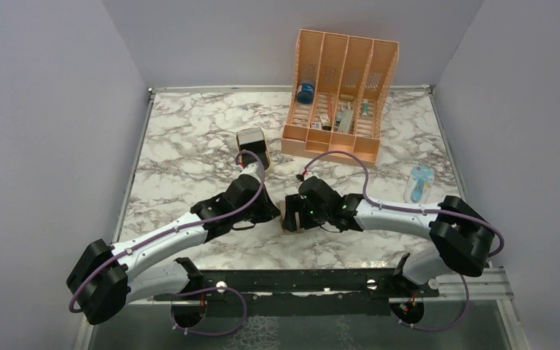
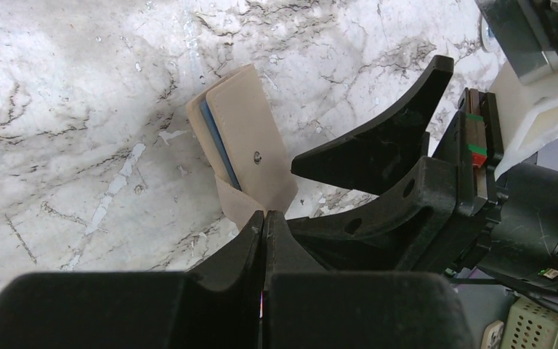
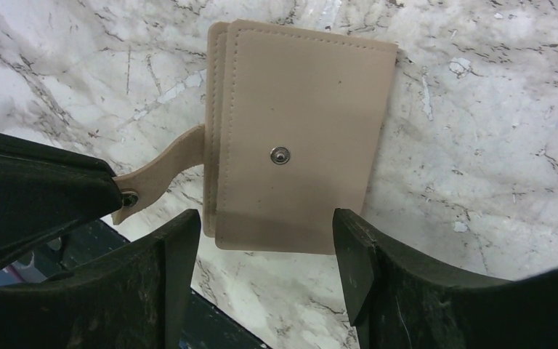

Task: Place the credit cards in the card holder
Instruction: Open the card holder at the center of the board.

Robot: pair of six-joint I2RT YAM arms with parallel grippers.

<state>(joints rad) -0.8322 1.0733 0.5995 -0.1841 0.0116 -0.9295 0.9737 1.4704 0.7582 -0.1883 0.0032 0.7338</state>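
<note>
Right wrist: card holder (image 3: pixel 301 138) partly inside spread right tool (image 3: pixel 265 218).

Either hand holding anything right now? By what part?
Left hand pinches the wallet by its snap tab; right hand is open, holding nothing.

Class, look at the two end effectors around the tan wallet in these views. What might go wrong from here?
1. The left end effector seems to pinch only the thin snap tab of the card holder; the tab may slip out, or a pull may drag the whole holder instead of opening it.
2. The right end effector, open, straddles one edge of the holder right beside the left one; the two may collide.
</note>
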